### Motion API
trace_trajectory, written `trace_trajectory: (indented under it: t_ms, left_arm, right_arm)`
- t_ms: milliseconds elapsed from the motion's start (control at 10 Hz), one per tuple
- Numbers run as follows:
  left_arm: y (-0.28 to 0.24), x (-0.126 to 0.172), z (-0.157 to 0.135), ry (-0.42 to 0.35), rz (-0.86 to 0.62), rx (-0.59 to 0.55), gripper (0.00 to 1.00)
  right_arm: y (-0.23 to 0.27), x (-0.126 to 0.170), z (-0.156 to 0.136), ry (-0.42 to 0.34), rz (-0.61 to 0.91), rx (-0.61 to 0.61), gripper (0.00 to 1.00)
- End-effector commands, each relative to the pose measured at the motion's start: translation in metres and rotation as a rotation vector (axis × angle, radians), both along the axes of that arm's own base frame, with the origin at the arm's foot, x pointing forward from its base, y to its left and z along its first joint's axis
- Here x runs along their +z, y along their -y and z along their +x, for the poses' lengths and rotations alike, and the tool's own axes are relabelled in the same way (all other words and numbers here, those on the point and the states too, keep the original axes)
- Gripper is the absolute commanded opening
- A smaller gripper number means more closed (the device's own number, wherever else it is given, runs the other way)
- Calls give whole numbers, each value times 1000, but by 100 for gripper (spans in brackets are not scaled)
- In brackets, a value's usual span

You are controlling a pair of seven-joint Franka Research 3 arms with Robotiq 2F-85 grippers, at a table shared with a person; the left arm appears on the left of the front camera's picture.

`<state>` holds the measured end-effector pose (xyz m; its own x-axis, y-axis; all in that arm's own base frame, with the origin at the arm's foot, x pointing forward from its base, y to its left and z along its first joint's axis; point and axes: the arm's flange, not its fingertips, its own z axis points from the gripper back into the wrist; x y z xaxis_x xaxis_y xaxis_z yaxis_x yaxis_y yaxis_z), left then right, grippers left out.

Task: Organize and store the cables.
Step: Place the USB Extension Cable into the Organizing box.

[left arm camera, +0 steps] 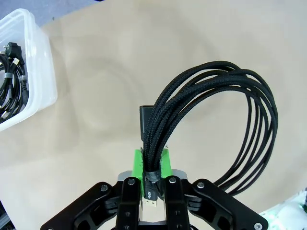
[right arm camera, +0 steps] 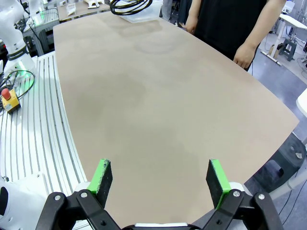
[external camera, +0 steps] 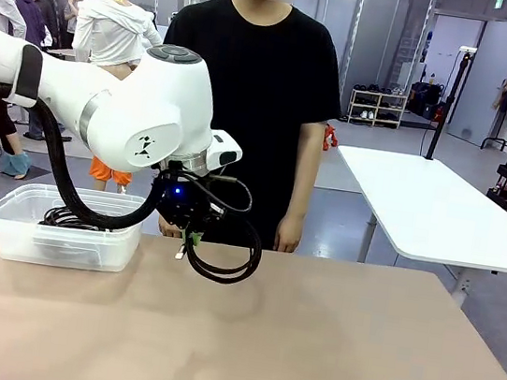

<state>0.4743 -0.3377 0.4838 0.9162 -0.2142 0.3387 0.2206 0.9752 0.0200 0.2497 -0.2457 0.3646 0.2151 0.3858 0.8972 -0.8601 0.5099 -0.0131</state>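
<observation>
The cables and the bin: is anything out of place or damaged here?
Nothing stands out. The left gripper is shut on one cable coil, neatly bound, hanging above the table. Other cables lie inside the bin. The right gripper is open.

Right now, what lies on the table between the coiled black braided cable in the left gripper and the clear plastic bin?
Only bare tan tabletop, in the left wrist view, separates the coiled black cable from the clear bin.

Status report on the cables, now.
Left claw shut on coiled cable, above table. Right claw open, empty. Other cables in clear bin. Path unobstructed.
</observation>
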Motion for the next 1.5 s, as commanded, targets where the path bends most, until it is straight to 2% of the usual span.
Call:
trace_trajectory:
  t_ms: [0,200,400,700,800,1100,1200,1300,1400]
  left_arm:
    - [0,0,0,0,0,1,16]
    - [-44,17,25,-46,-19,-59,16]
    - [-105,30,47,-39,-49,-89,16]
    - [-201,43,73,-3,-130,-60,16]
    - [-237,44,85,8,-163,-4,16]
    - [-325,31,119,41,-171,-26,16]
    - [-342,21,128,67,-140,-81,16]
    - [-355,9,137,99,-100,-86,16]
    - [-366,-2,153,82,-124,-66,16]
  right_arm:
    - [3,1,-1,11,4,8,100]
    - [3,1,-1,11,4,8,100]
    - [3,1,-1,11,4,8,100]
    - [3,1,-1,11,4,8,100]
    - [3,1,-1,11,4,8,100]
    - [3,1,-1,11,4,8,100]
    - [3,1,-1,11,4,8,100]
    - [3,1,-1,11,4,8,100]
    - [3,1,-1,11,4,8,100]
